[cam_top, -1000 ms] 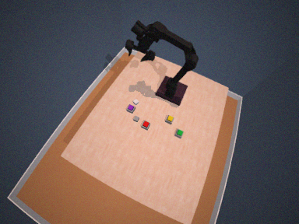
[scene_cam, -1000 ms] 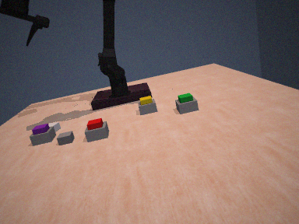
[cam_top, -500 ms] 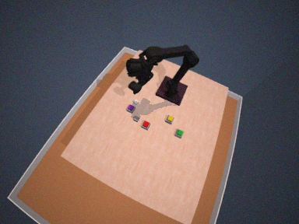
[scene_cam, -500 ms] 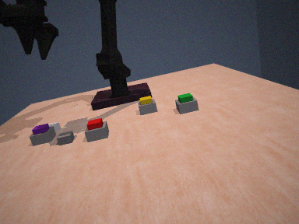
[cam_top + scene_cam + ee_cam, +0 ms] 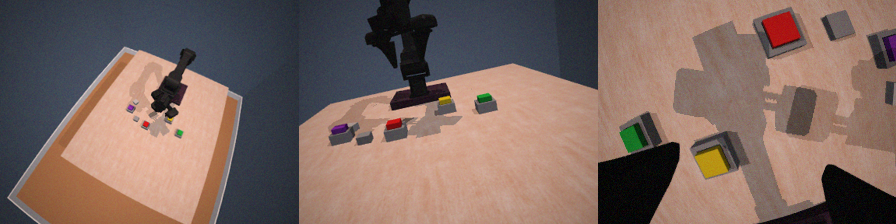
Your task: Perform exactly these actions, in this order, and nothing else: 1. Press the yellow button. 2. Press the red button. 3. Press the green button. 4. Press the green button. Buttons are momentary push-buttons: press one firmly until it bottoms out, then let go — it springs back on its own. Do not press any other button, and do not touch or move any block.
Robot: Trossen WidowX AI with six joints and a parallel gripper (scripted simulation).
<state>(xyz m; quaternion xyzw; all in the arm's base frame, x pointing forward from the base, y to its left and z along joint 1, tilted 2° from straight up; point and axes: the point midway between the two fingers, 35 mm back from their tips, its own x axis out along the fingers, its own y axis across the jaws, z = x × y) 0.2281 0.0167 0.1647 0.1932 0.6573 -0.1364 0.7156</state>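
The yellow button (image 5: 169, 120) (image 5: 445, 100) (image 5: 711, 161), the red button (image 5: 145, 124) (image 5: 394, 124) (image 5: 780, 30) and the green button (image 5: 179, 133) (image 5: 484, 97) (image 5: 631, 137) each sit on a small grey base on the pale mat (image 5: 136, 167). My gripper (image 5: 165, 110) (image 5: 392, 54) (image 5: 754, 164) is open and empty. It hangs well above the mat, over the ground between the yellow and red buttons, touching nothing. In the top view the arm partly covers the yellow button.
A purple button (image 5: 130, 107) (image 5: 339, 129) (image 5: 891, 46) stands at the left of the row. A grey block (image 5: 135, 118) (image 5: 364, 137) (image 5: 839, 24) lies between it and the red button, another small block (image 5: 135, 102) (image 5: 353, 126) just behind it. The arm's dark base plate (image 5: 182, 93) (image 5: 435, 91) stands behind the yellow button.
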